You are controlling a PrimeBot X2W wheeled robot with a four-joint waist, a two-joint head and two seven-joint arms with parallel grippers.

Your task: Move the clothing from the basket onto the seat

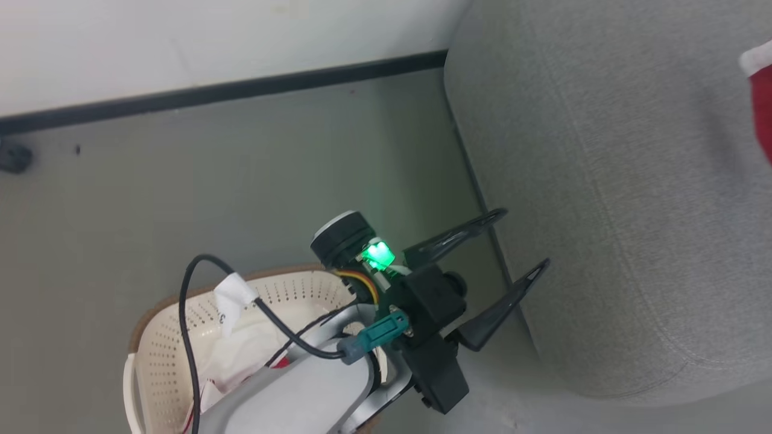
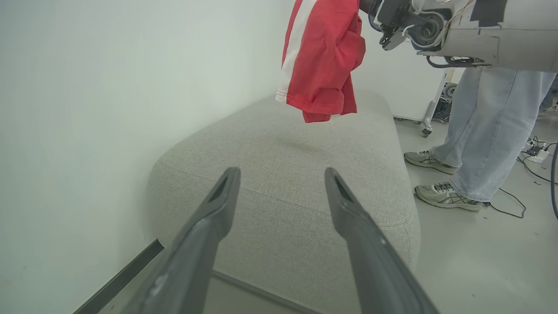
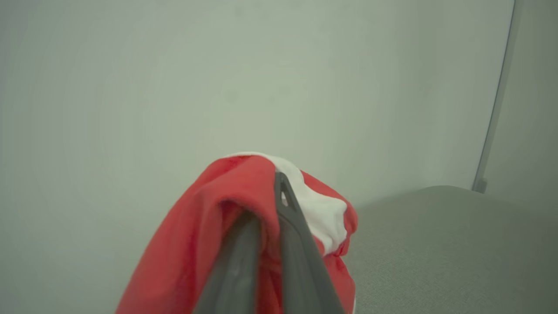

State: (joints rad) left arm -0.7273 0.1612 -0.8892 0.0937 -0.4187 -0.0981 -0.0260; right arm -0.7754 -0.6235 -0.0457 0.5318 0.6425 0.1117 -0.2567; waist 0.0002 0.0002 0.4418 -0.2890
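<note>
A red garment with a white stripe [image 2: 322,56] hangs in the air above the grey seat [image 2: 296,144], clear of the cushion. My right gripper [image 3: 266,196] is shut on this clothing [image 3: 196,253], which drapes over one finger. A corner of it shows at the right edge of the head view [image 1: 761,90]. My left gripper [image 1: 525,238] is open and holds nothing, beside the seat's [image 1: 603,181] near end, above the floor. The cream basket [image 1: 157,337] sits at the lower left under my left forearm, with white and red clothing [image 1: 241,355] still inside.
A person in jeans and grey sneakers [image 2: 449,194] stands on the floor beside the seat's far side. Cables [image 2: 514,205] lie near their feet. A white wall with a dark baseboard [image 1: 241,90] runs behind the seat and basket.
</note>
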